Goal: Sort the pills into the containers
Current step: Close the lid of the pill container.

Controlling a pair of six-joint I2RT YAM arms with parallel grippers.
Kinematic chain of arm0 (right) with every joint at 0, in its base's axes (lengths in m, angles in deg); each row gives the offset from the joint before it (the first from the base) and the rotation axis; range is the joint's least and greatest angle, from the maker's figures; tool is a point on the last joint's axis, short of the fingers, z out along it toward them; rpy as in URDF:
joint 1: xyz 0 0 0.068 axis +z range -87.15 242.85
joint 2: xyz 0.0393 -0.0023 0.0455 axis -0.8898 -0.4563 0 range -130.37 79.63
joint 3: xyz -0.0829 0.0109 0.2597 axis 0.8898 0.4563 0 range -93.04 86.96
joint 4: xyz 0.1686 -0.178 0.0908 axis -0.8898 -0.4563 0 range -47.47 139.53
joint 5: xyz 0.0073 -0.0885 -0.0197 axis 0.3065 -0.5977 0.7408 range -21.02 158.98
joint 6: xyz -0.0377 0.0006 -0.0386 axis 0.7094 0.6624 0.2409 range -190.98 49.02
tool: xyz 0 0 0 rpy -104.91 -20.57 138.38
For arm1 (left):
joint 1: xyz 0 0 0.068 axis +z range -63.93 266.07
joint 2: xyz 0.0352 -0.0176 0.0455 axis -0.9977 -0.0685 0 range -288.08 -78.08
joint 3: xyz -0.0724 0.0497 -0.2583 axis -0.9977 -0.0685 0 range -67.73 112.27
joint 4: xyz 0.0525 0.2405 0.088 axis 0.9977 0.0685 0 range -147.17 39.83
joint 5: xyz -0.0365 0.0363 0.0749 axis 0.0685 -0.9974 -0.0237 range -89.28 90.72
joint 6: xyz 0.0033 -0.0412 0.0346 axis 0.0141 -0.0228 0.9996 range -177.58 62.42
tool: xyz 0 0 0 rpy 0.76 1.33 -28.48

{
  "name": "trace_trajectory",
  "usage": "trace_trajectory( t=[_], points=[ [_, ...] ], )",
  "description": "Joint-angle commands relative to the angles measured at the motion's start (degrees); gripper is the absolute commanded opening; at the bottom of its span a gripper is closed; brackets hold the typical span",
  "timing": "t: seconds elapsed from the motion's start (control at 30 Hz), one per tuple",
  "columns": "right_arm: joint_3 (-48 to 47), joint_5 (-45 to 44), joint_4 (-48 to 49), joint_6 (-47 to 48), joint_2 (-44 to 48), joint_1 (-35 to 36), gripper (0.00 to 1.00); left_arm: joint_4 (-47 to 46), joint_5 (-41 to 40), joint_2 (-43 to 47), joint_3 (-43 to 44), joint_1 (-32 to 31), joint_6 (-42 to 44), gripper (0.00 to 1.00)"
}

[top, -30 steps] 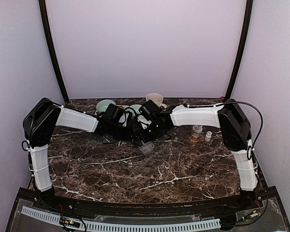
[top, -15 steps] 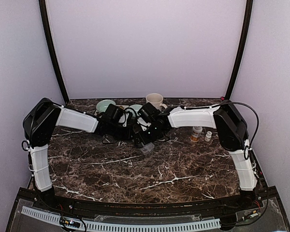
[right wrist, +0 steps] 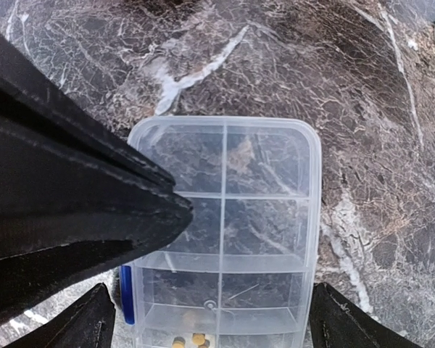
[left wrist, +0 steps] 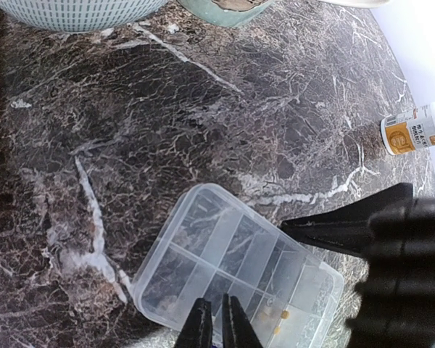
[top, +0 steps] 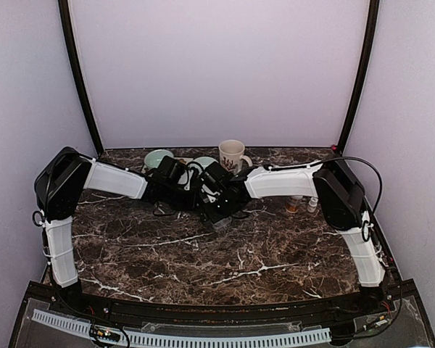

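Observation:
The clear organiser box [left wrist: 225,264] lies open-side up on the marble, also in the right wrist view [right wrist: 235,239] and, mostly hidden under both grippers, in the top view [top: 220,220]. A few small yellow pills [right wrist: 192,339] sit in one end compartment [left wrist: 283,315]. My left gripper [left wrist: 217,319] hangs over the box's near edge, fingers together with only a hairline gap and nothing showing at the tips. My right gripper [right wrist: 214,322] is wide open and straddles the box's end, one finger [right wrist: 80,322] on each side. A short blue piece [right wrist: 127,293] lies along the box's side; I cannot tell what it is.
An amber pill bottle [left wrist: 413,130] lies to the right, standing by a small white bottle [top: 313,205] in the top view. Two pale green bowls [top: 158,158] and a white mug [top: 232,154] stand at the back. The left finger [right wrist: 94,210] crosses the right wrist view.
The right arm has come down a little, uncovering the mug. The left arm and the box have hardly moved.

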Motion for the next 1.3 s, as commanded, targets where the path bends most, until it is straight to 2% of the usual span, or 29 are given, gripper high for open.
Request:
trace_trajectory(
  t=[0.0, 0.33, 0.93, 1.27],
  points=[
    [-1.0, -2.6, 1.0, -0.7, -1.2, 1.0, 0.92, 1.4, 0.5, -0.2, -1.3, 0.5, -0.3, 0.07],
    [1.6, -4.8, 4.4, -3.9, -0.2, 1.3, 0.83, 1.1, 0.9, -0.2, -1.6, 0.5, -0.6, 0.07],
    [6.6, -5.5, 9.6, -6.0, 0.8, 1.9, 0.74, 0.5, 1.5, -0.2, -1.8, 0.5, -1.3, 0.07],
    [8.2, -6.2, 9.9, -5.8, 1.5, 1.9, 0.63, 0.5, 1.2, 0.0, -1.7, 0.5, -1.5, 0.07]
  ],
)
